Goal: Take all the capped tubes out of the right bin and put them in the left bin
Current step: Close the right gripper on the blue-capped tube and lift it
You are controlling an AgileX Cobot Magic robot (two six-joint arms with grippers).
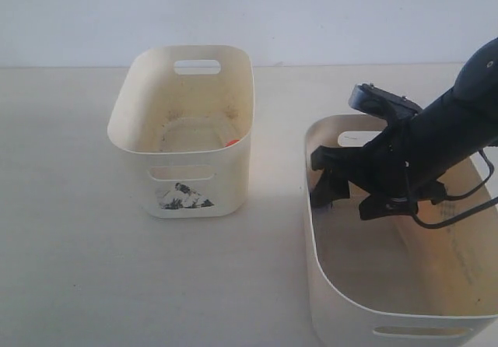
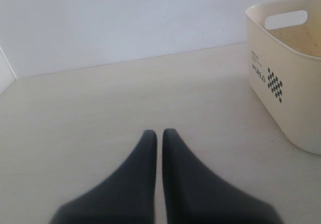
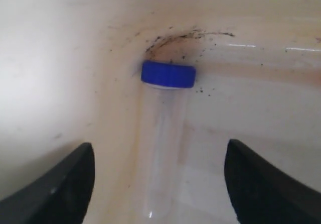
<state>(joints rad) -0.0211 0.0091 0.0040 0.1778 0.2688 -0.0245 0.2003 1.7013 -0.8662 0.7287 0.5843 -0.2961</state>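
Observation:
My right gripper (image 1: 331, 182) reaches down into the right bin (image 1: 327, 285) near its far left corner. In the right wrist view it (image 3: 159, 151) stands open, its fingers on either side of a clear tube (image 3: 163, 153) with a blue cap (image 3: 168, 74) lying in the bin's corner. The left bin (image 1: 191, 141), with sticker remains on its front, holds something orange (image 1: 232, 141) at its bottom. My left gripper (image 2: 159, 132) is shut with nothing between its fingers, well above the table, with the left bin (image 2: 288, 83) off to one side.
Dark specks and stains mark the right bin's corner (image 3: 185, 38). A white wall (image 1: 249, 12) runs behind the pale table (image 1: 70, 246).

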